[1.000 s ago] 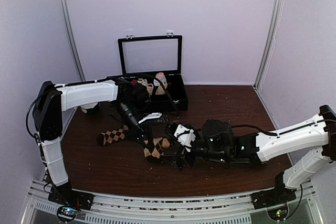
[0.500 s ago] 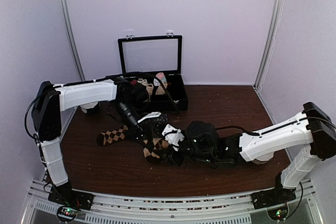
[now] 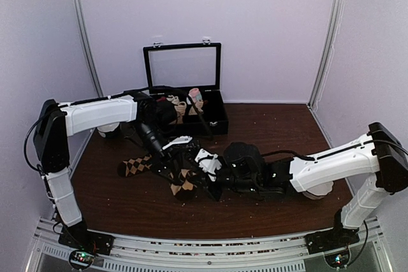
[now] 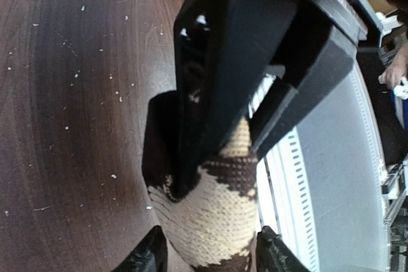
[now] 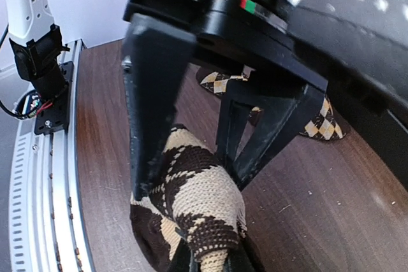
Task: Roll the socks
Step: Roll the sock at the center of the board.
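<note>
Here, at the far left, the left arm [image 3: 95,113] rises from its base and reaches across the dark brown worktop [image 3: 280,132] toward the middle. Just below its forearm lie the socks [image 3: 135,167]. Their flat end, brown with tan diamonds, is stretched out to the left. Their other end is bunched into a thick roll a little further right, toward the front rail [image 3: 191,246].

Behind them, against the back wall, a black case [image 3: 218,120] stands with its lid raised. It holds small sock rolls [image 3: 185,103] and sits well apart from the brown pair.

The left fingers [image 4: 148,256] are parted, one on each side of the rolled end, with the knit bulging between them. Whether they press its sides cannot be told.

The right fingers [image 4: 217,74] come in from the other side and are closed tight on the same roll. In the left wrist view one of them is sunk into a dark fold of the fabric. In the right wrist view its own tips sit close together with the argyle knit bunched over them. Whether the roll rests on the worktop or hangs just above it is unclear.

The right arm [image 3: 331,164] stretches low over the worktop to its base at the far right.
</note>
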